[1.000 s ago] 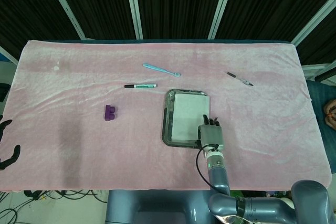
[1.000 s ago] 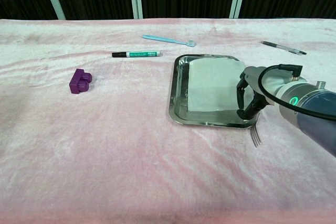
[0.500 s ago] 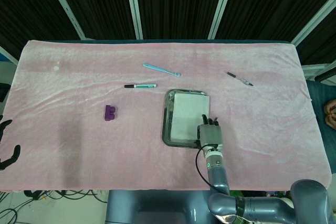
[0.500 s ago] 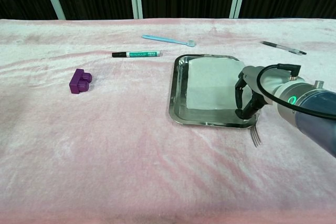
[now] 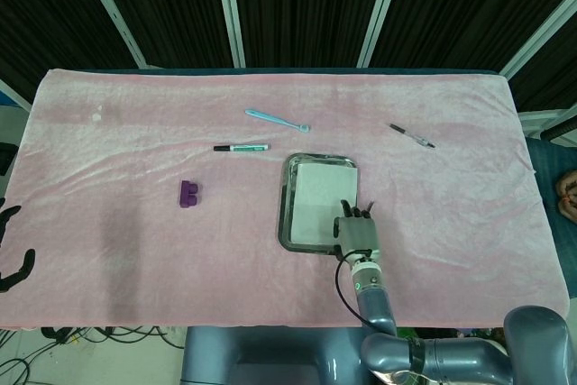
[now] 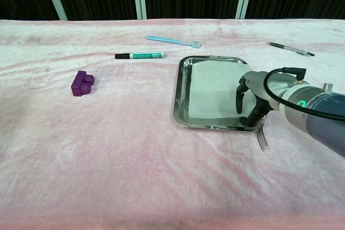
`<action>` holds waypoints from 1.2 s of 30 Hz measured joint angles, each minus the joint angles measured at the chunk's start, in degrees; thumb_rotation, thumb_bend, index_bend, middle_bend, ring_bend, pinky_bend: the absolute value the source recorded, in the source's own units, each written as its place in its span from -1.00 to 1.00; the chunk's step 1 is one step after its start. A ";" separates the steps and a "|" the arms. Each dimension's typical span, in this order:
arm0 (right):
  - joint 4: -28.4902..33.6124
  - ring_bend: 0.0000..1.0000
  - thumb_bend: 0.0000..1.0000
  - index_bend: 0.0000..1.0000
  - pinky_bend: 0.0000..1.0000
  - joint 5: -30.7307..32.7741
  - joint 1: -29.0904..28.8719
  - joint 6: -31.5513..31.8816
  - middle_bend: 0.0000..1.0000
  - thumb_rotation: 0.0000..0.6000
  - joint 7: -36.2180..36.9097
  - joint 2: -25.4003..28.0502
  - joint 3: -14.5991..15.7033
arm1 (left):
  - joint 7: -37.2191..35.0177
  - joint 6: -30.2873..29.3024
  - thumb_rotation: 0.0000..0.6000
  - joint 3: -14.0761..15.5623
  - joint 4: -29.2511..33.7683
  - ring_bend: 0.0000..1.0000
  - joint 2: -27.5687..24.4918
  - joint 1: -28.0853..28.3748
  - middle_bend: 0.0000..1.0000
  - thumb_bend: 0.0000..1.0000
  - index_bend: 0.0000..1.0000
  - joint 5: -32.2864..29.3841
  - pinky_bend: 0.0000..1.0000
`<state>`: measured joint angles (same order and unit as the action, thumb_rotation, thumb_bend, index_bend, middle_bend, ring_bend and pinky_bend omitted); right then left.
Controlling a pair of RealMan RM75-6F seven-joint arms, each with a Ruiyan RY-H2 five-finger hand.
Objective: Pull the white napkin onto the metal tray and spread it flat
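Note:
The white napkin (image 5: 318,200) (image 6: 213,87) lies flat inside the metal tray (image 5: 285,214) (image 6: 178,100), with its right edge just inside the tray's right rim. My right hand (image 5: 357,233) (image 6: 256,98) is at the tray's near right corner. Its fingers are bent down, with the tips touching the napkin's near right corner and the thumb held apart. Nothing is pinched that I can see. Only the dark fingers of my left hand (image 5: 13,259) show at the far left edge, higher than the table top, spread and holding nothing.
A pink cloth covers the table. A purple block (image 5: 189,193) (image 6: 82,83) lies left of the tray. A marker (image 5: 241,147) (image 6: 140,55) and a teal toothbrush (image 5: 277,119) (image 6: 172,40) lie behind it. A pen (image 5: 412,135) (image 6: 290,48) lies at the back right.
My right hand has moved slightly left, dragging the napkin with it. The napkin's right edge overhung the tray's rim before and now lies inside it. The left hand has not moved.

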<state>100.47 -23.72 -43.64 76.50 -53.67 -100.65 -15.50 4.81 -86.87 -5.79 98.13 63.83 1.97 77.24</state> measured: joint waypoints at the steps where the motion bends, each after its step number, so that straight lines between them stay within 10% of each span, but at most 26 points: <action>1: 0.01 -0.72 -0.41 0.04 -0.67 0.01 -0.05 -0.04 -0.90 1.00 0.07 -0.03 0.04 | -0.01 0.02 1.00 0.00 0.01 -1.00 -0.01 0.00 -0.91 -0.21 -0.70 -0.02 -1.00; 36: -1.20 -0.73 -0.49 -0.35 -0.67 2.12 -2.35 -0.18 -0.92 1.00 -0.22 -1.12 -0.30 | -0.42 0.12 1.00 0.00 -0.06 -1.00 -0.15 0.03 -0.91 -0.21 -0.70 0.02 -1.00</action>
<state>99.27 -21.60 -45.99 76.32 -53.89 -101.77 -15.80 4.39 -86.75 -5.79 98.08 63.68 2.00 77.26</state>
